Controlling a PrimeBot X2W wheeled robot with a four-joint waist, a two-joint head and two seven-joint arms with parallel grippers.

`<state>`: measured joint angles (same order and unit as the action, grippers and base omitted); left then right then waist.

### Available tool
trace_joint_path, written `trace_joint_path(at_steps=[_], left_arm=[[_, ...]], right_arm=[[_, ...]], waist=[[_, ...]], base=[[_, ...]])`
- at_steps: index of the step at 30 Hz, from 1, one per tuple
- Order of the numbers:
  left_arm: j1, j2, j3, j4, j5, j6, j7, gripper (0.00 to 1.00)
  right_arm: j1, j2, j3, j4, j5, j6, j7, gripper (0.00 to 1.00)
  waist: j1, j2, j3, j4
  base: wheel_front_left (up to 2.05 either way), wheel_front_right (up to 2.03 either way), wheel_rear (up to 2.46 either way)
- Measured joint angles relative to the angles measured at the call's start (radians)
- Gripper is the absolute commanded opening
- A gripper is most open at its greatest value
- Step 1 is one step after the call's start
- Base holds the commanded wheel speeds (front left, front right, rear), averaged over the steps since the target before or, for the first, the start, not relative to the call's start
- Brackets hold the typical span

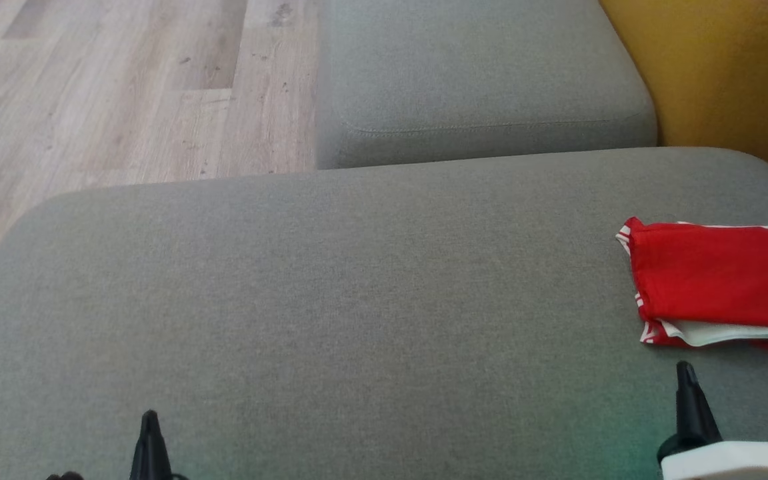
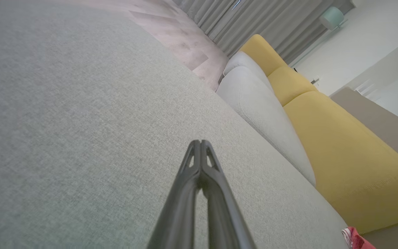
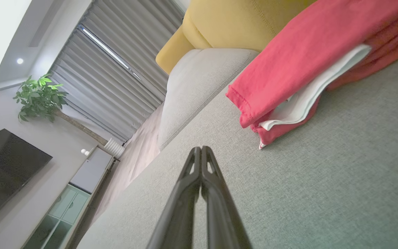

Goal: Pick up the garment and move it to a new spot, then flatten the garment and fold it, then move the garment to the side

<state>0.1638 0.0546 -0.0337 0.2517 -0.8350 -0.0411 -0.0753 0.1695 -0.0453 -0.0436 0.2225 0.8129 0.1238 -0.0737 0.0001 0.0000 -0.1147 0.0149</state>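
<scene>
1. The garment [image 1: 717, 280], red with a white layer [image 1: 724, 331] showing at its near edge, lies folded flat at the far right of the grey sofa seat [image 1: 357, 300], and the head view's right edge cuts it off
2. Its long axis runs left to right across the seat, with a squarish, white-striped end facing left
3. The right pincer [image 1: 686, 368] is clenched on nothing, its fingers pressed together, and it points up the seat just short of the garment's near edge, apart from the cloth
4. The left pincer [image 1: 150, 417] is likewise clenched and empty, well apart from the garment, over bare seat
5. The right arm is clearly nearer; the garment lies just ahead of it and slightly to its right
6. Judging by the neat fold and side position, the task looks nearly or fully finished
</scene>
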Motion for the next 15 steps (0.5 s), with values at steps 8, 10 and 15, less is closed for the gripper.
trace_joint_path(at_steps=[8,10,15], left_arm=[[-0.031,-0.001,0.006,0.003,-0.095,-0.011,0.025,0.00],[-0.040,-0.002,0.009,0.003,-0.119,-0.012,0.031,0.00],[-0.043,-0.002,0.025,0.004,-0.178,-0.021,0.048,0.00]], right_arm=[[-0.023,0.000,-0.011,0.008,0.099,0.000,0.022,0.00],[-0.034,0.000,-0.014,0.010,0.122,0.000,0.024,0.00],[-0.041,0.000,-0.023,0.013,0.183,0.000,0.041,0.00]], waist=[[0.0000,0.0000,0.015,-0.002],[0.0000,0.0000,0.018,-0.002],[0.0000,0.0000,0.027,-0.003]], base=[[0.00,0.00,0.00],[0.00,0.00,0.00],[0.00,0.00,0.00]])
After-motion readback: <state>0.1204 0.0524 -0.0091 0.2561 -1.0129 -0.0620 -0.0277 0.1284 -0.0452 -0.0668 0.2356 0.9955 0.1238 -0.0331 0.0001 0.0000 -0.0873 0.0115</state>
